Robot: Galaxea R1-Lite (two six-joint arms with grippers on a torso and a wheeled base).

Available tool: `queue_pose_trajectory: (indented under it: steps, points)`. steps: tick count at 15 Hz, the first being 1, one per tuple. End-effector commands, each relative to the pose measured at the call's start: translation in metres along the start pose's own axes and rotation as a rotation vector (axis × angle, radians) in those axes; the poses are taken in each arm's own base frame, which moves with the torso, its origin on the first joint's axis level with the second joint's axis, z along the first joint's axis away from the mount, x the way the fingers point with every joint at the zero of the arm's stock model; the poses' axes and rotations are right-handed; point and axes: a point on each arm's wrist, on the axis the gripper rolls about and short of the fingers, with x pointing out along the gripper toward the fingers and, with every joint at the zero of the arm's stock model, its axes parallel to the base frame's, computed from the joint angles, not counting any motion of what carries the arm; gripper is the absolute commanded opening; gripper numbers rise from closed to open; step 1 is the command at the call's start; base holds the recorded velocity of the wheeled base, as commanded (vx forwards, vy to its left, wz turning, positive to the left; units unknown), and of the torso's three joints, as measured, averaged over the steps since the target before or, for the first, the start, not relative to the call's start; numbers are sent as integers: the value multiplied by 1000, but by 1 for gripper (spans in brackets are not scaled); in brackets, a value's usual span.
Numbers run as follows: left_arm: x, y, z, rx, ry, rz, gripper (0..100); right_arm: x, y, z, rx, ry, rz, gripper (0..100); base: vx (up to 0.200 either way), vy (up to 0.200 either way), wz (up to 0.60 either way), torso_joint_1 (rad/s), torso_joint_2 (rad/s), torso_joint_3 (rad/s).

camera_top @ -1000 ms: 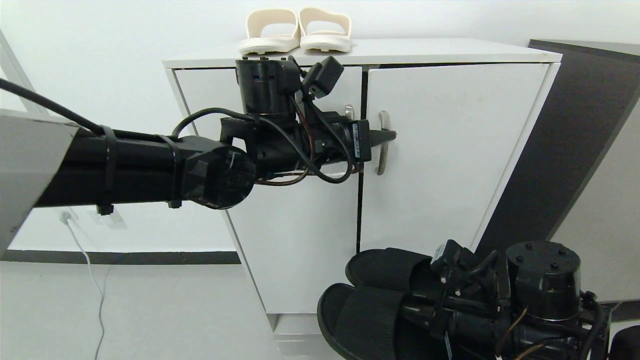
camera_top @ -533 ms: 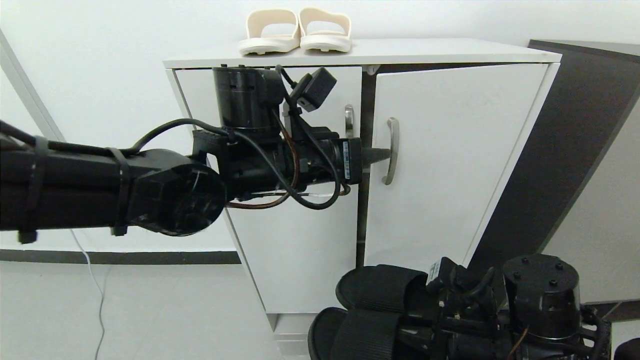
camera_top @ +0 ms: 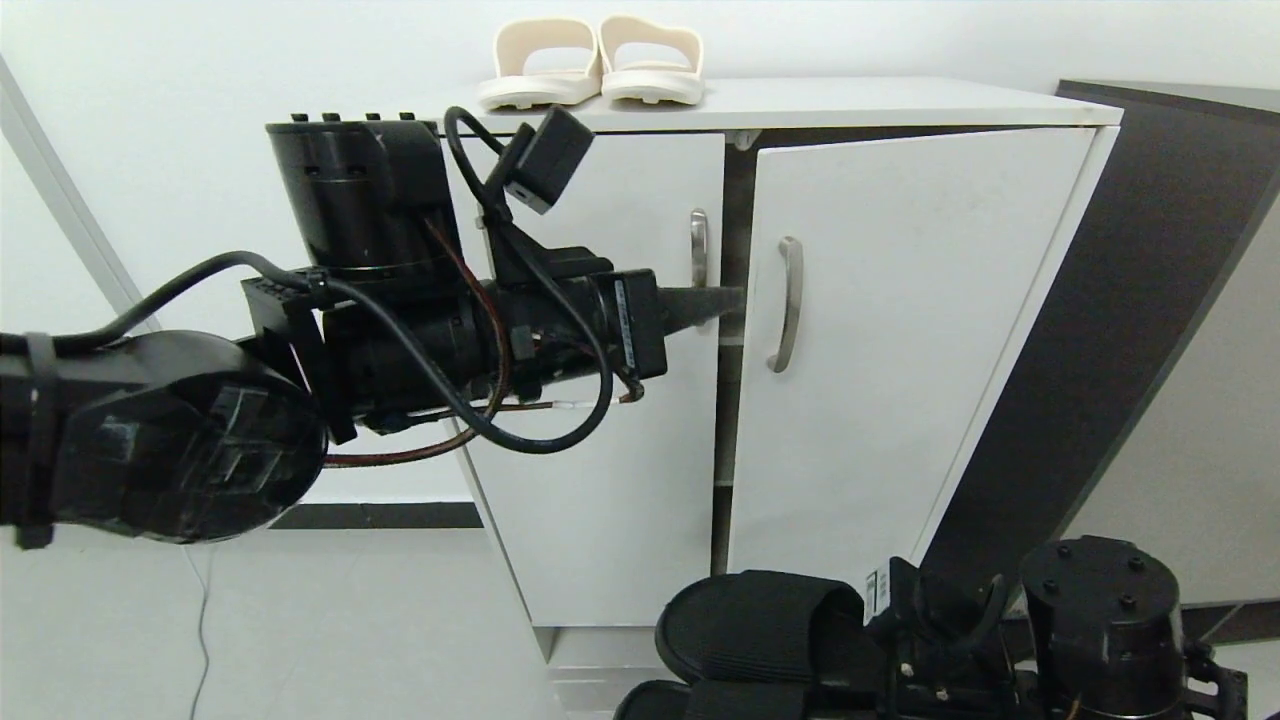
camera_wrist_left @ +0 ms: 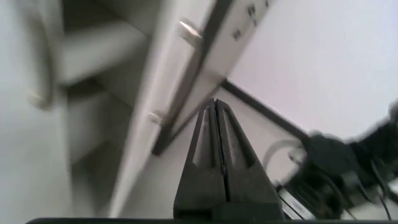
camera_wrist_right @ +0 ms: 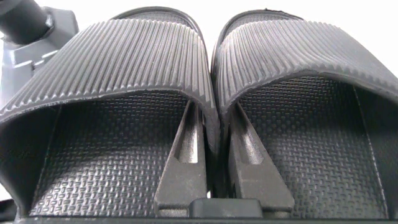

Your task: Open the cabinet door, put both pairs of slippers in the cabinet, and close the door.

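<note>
The white cabinet has its right door slightly ajar, with a dark gap beside the left door. My left gripper is shut and empty; its tip lies at that gap, between the left door's handle and the right door's handle. In the left wrist view the shut gripper points at a door edge and a handle. The cream slippers sit on the cabinet top. Low in front of the right door, my right gripper is shut on the black slippers, pinching their inner sides together.
A dark panel stands against the cabinet's right side. White floor spreads to the left, with a cable running down from the wall.
The left gripper drew back leftward off the right door's handle, and that door swung from closed to slightly ajar. The right arm sank lower with the black slippers.
</note>
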Motion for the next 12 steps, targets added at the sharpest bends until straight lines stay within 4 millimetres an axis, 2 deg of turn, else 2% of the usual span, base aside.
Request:
queue_pose_trajectory:
  steps: [1,4,9,12]
  points:
    - [10,21,-5,-19,-23,30,0,-7,6,0,-11,-11,38,0,0,0,0,0,0,0]
    - [24,39,-4,-78,-48,46,0,-9,12,-1,-16,-9,71,0,0,0,0,0,0,0]
    - [51,65,-3,-72,-68,64,0,-10,21,-7,-38,16,111,0,0,0,0,0,0,0]
    - [58,70,-5,-71,-70,63,0,-9,27,-11,-40,34,137,0,0,0,0,0,0,0]
